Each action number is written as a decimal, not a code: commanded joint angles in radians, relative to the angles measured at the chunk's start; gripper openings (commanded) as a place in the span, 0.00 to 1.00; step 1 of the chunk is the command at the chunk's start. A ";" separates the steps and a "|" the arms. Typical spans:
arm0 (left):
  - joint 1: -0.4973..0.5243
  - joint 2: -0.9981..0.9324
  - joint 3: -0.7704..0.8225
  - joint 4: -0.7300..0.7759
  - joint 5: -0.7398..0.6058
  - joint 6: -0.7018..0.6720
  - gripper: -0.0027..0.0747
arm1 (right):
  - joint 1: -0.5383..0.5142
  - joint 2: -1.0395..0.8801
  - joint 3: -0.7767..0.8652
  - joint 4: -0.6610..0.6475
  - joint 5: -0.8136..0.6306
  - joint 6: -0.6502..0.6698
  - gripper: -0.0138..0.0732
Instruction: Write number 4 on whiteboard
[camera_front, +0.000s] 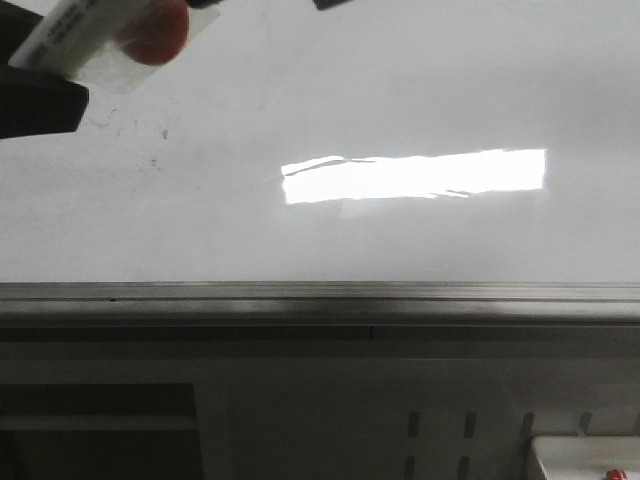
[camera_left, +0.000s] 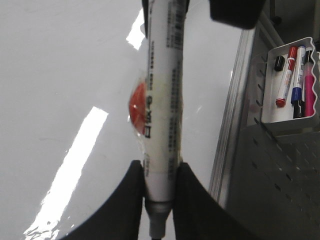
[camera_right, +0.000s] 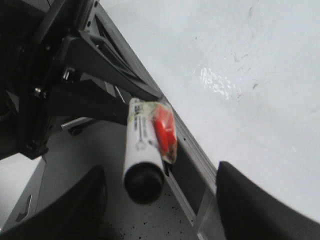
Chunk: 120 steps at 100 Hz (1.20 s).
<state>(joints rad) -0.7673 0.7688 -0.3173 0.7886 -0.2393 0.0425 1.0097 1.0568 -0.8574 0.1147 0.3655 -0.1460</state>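
**Whiteboard blank, marker loaded in the left arm**

The whiteboard (camera_front: 400, 230) fills the front view, glossy white, a bright rectangular light reflection (camera_front: 415, 176) across its middle and a grey metal lower edge (camera_front: 320, 295) beneath it. No number 4 shows anywhere on it; only a few dark specks (camera_front: 160, 135) near the upper left. So the writing, by my reading, has not started.

Now the arms. The left end effector (camera_left: 160, 180) is clamped on a white marker (camera_left: 162, 100), its two dark fingers (camera_left: 125, 200) pressing the barrel from both sides near the tip end. A red patch (camera_left: 138, 106) is taped to the barrel's side. The marker's long axis runs straight out from the fingers, with the board behind it in the left wrist view. In the front view that same marker sits at the top left corner, over the board, where the left arm holds it for the right one to take.

The right end effector (camera_right: 160, 200) stands spread wide with nothing between its fingers; its camera looks at the marker's dark butt end (camera_right: 143, 181) and the board beyond.

Whether the tip touches the board I cannot tell from any view. The tip points away from the butt, toward the board surface, but closing the right gripper on the marker to take it from the left looks like the next call.

Off to the side, a white tray (camera_left: 287, 117) on the grey perforated panel (camera_left: 280, 190) holds spare markers (camera_left: 286, 75).
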 joint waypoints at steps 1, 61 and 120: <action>-0.006 -0.005 -0.026 -0.017 -0.038 -0.008 0.01 | 0.003 0.006 -0.052 -0.009 -0.093 -0.013 0.64; -0.006 -0.005 -0.015 -0.021 -0.036 -0.008 0.01 | 0.023 0.095 -0.088 -0.011 -0.114 -0.013 0.64; -0.006 0.213 0.000 -0.189 -0.252 -0.008 0.01 | 0.023 0.120 -0.047 -0.057 -0.043 -0.013 0.64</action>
<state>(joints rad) -0.7673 0.9845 -0.2940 0.6399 -0.3859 0.0425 1.0322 1.1948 -0.8813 0.0809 0.3782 -0.1501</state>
